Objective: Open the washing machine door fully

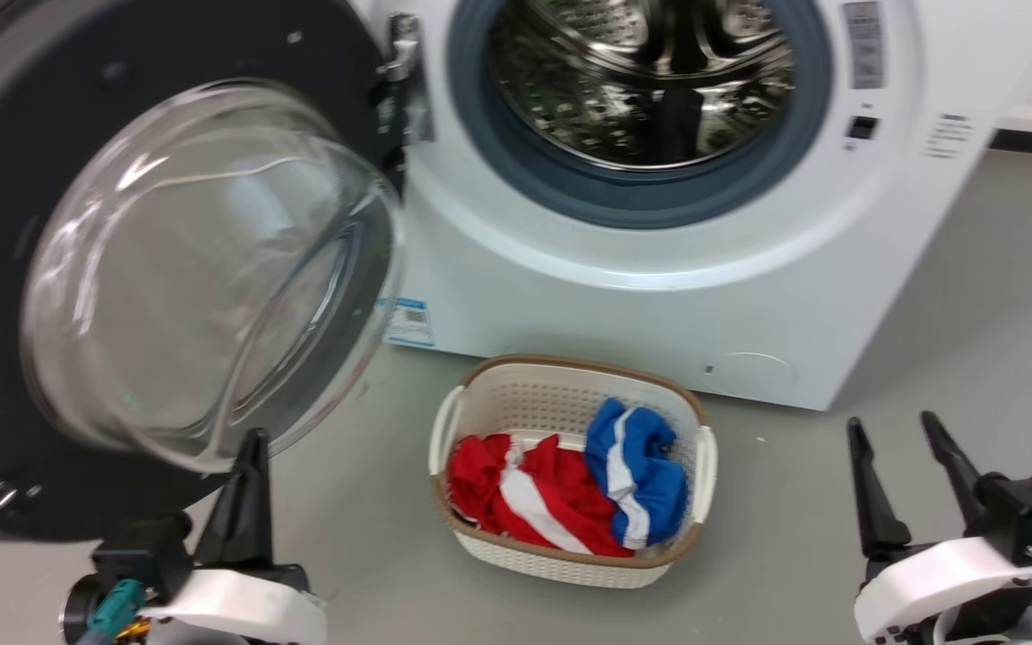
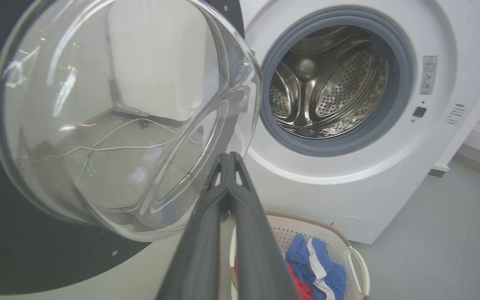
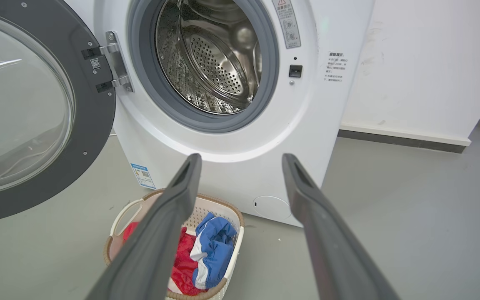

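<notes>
Left gripper [image 2: 228,156] closed and empty beside washing machine door [image 2: 98,125]; right gripper [image 3: 241,158] wide apart, empty.

We take this for a laundry corner in a bare room: a white washing machine [image 1: 623,313] stands across the upper frame, a basket [image 1: 561,399] of clothes [image 1: 516,488] sits lower centre on grey floor [image 1: 973,340], with a plain white wall [image 3: 423,62] upper right.

Smooth grey floor [image 1: 973,340]; bears the white washing machine [image 1: 623,305] and, just in front of it, a brown-rimmed white laundry basket [image 1: 552,557].
</notes>
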Tool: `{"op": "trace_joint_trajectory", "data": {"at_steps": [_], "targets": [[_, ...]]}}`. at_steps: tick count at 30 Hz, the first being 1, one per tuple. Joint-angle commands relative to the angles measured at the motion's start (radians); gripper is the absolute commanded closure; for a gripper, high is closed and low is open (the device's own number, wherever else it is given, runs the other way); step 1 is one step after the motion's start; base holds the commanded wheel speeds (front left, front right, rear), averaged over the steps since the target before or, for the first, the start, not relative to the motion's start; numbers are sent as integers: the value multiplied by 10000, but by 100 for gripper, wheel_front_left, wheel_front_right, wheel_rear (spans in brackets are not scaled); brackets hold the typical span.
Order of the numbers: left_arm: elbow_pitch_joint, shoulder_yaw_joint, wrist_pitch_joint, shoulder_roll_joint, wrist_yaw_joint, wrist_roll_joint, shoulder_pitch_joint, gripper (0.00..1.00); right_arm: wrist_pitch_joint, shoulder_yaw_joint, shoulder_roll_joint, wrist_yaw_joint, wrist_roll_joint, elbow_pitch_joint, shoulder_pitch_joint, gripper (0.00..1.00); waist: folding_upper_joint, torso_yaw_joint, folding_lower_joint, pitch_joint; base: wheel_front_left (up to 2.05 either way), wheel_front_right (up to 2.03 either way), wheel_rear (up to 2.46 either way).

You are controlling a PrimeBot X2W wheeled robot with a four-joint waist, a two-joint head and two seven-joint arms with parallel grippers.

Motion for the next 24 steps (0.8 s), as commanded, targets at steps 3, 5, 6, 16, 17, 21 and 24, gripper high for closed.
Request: {"op": "trace_joint_trajectory", "data": {"at_steps": [3,5,6,16,17,21,24], "targets": [[-120,-384,183,-12,-155,132,-158,100,31,225,25,-3,-99,29,-110,0,0,-943,1,-75,0,0,0],[15,-519,230,36,-189,246,-274,100,2,377,24,-3,-116,71,-259,0,0,-1339,1,-60,0,0,0],[100,-604,226,42,-216,284,-348,100,-12,387,18,-3,-117,98,-285,0,0,-1511,1,-66,0,0,0],[918,-715,55,85,-104,366,-701,0,-180,635,-29,-3,-4,467,-481,0,0,-2752,1,-65,0,0,0],[965,-708,32,94,-89,376,-725,0,-197,656,-31,-3,11,494,-496,0,0,-2791,1,-63,0,0,0],[1073,-692,-88,119,-19,413,-752,0,-286,688,-41,-3,54,576,-501,0,0,-2892,1,-82,0,0,0],[1099,-665,-183,116,78,454,-770,0,-331,659,-37,-3,58,565,-490,0,0,-2928,1,-103,0,0,0]]}}
